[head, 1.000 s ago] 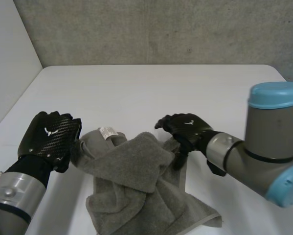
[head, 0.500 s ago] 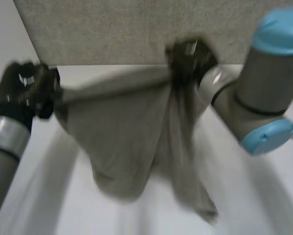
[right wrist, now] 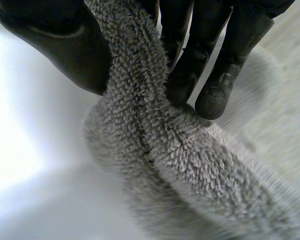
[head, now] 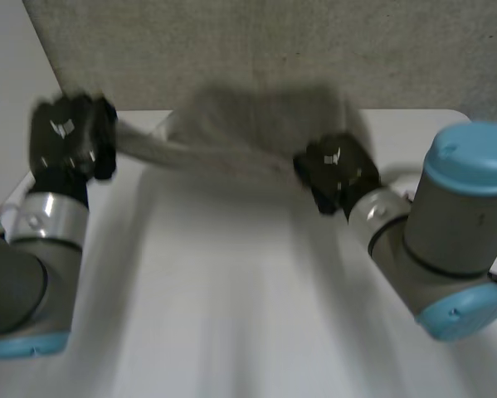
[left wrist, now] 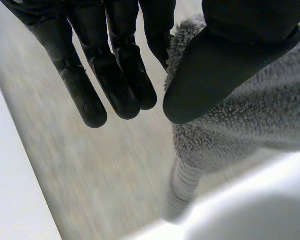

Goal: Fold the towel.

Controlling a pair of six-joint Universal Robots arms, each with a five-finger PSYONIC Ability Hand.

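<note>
The grey towel (head: 231,145) is stretched between both hands over the far part of the white table (head: 231,315), its middle blurred against the grey wall (head: 273,50); the left hand (head: 68,137) pinches its left end between thumb and fingers, near the table's far-left edge; the right hand (head: 335,170) clamps the right end the same way, right of centre; the near stretch of table between the arms is open white surface.
</note>
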